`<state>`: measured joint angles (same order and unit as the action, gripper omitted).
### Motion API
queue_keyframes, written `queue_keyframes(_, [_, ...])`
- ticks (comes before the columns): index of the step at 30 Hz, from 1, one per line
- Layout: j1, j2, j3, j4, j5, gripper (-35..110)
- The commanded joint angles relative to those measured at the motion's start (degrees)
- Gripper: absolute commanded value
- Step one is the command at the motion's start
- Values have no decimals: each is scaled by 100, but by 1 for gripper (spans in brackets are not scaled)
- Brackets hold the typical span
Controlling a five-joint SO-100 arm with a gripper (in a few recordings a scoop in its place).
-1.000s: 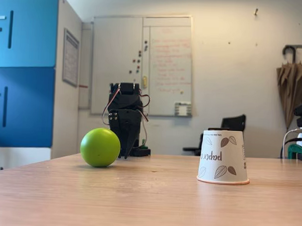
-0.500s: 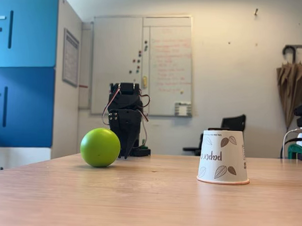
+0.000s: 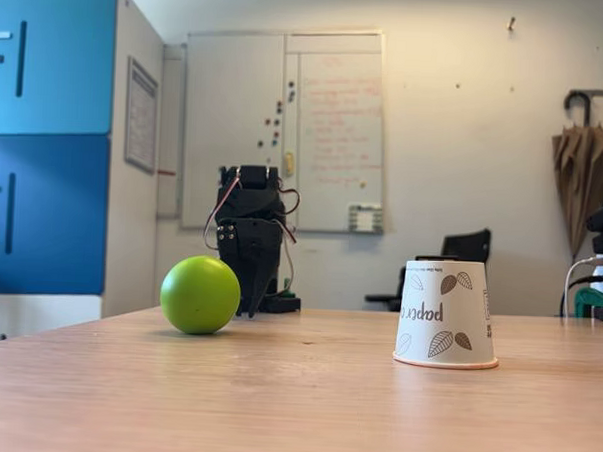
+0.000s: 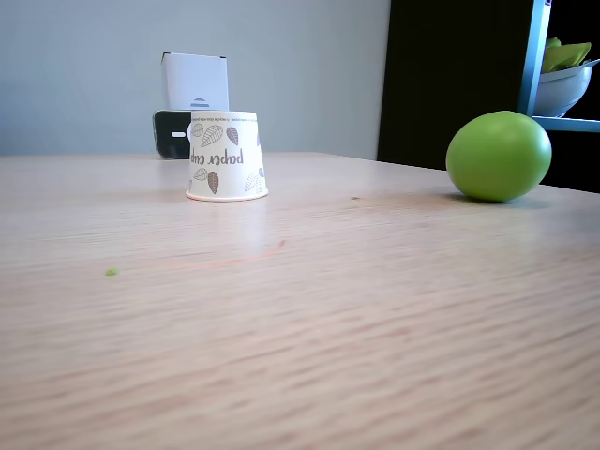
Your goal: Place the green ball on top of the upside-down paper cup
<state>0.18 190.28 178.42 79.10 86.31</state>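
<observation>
The gripper [image 3: 250, 306] hangs folded down behind the green ball [image 3: 200, 295], fingertips pointing at the table [image 3: 304, 406]; the jaws are shut. In that fixed view the ball sits just left of it, in front. The upside-down paper cup [image 3: 446, 313] stands well off to the right, nothing on it yet.

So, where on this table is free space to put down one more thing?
The wooden table is bare between the lime-green ball and the upside-down white paper cup, and across the whole near side. It is tighter behind the ball, where the black hand hangs.
</observation>
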Motion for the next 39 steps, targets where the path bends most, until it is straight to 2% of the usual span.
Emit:
queue_keyframes(1, [18,18,0,35,-26,0])
queue_keyframes(29, [18,18,0,35,-26,0])
queue_keyframes(39, [334,-264,-105,-53,-9,0])
